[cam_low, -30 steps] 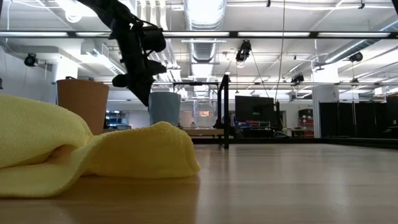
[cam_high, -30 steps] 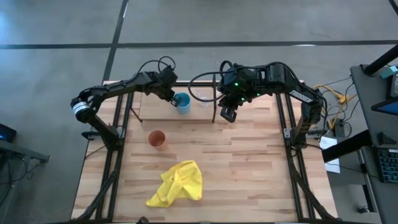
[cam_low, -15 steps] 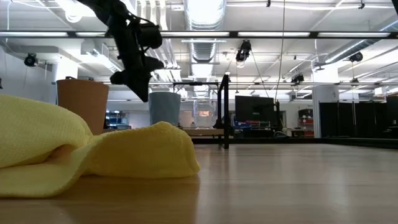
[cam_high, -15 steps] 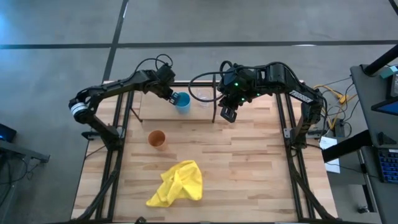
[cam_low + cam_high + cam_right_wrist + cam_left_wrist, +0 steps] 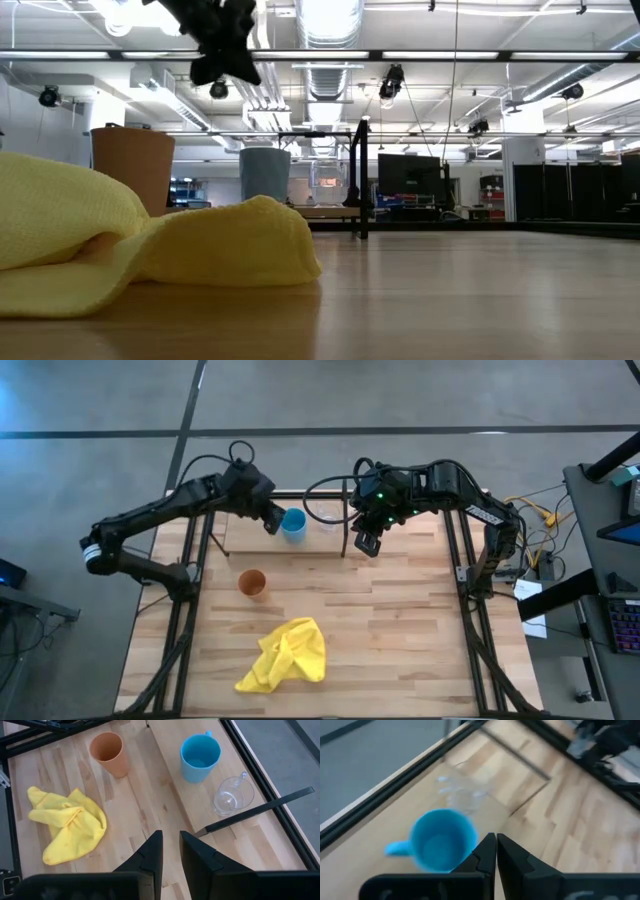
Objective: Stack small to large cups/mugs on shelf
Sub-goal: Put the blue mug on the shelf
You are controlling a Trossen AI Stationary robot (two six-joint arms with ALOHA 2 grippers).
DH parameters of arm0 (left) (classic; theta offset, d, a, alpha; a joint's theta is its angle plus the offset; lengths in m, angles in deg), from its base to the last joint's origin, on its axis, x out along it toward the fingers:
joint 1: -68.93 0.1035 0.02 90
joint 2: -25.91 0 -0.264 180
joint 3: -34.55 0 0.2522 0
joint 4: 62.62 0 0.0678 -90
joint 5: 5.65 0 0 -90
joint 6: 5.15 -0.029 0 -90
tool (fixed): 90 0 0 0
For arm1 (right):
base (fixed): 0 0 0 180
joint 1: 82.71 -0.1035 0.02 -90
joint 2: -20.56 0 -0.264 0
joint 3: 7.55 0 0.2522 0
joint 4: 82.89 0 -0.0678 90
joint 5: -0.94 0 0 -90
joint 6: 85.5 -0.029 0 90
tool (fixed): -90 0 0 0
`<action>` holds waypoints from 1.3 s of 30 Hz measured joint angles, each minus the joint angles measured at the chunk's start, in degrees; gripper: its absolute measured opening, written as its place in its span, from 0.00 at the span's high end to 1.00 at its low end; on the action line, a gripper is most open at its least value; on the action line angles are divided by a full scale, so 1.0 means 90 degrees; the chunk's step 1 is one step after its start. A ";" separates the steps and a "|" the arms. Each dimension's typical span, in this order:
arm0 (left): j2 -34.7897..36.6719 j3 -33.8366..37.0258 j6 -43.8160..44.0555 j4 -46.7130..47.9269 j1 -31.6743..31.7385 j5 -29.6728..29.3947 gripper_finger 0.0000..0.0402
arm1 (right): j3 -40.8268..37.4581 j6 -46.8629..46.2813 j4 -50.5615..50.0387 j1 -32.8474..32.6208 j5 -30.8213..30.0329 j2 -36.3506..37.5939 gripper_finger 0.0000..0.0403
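Left gripper (image 5: 270,520) hangs in the air just beside the blue mug (image 5: 293,524), its two fingers pressed together and holding nothing. From where it looks down, the mug (image 5: 441,846) sits upright with its handle pointing away from the clear glass cup (image 5: 462,796) next to it. Both stand on the shelf (image 5: 240,540), the pale board along the far edge of the table (image 5: 400,630), on the left side of its black divider (image 5: 347,520). The glass cup (image 5: 330,518) is between the mug and that divider, close to the mug but not touching it.

Over on the other side of the divider the right gripper (image 5: 367,544) waits above the table, fingers a little apart and empty.

The orange tumbler (image 5: 252,583) is off the shelf, standing upright on the table in front of it. Nearer the front edge lies a crumpled yellow cloth (image 5: 284,656), well apart from the tumbler. Seen from table height, the cloth (image 5: 140,250) fills the foreground, with the tumbler (image 5: 132,165) and mug (image 5: 265,172) rising behind it.
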 joint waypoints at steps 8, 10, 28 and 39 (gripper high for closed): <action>-0.0654 0.0021 0.0023 -0.0583 -0.0757 -0.0112 1.00 | 0.0000 -0.0008 0.0009 0.0000 -0.0002 0.0000 0.85; -0.0902 0.0024 0.0005 -0.0566 -0.0936 -0.0507 1.00 | 0.0000 -0.0006 0.0011 0.0000 -0.0002 0.0000 0.85; -0.2133 0.0037 -0.0035 -0.0512 -0.1377 -0.1853 1.00 | 0.0000 -0.0010 0.0009 0.0000 -0.0002 0.0000 0.85; -0.2275 0.0081 -0.0031 -0.0466 -0.1399 -0.2094 1.00 | 0.0000 -0.0297 0.0004 0.0000 -0.0002 0.0000 0.85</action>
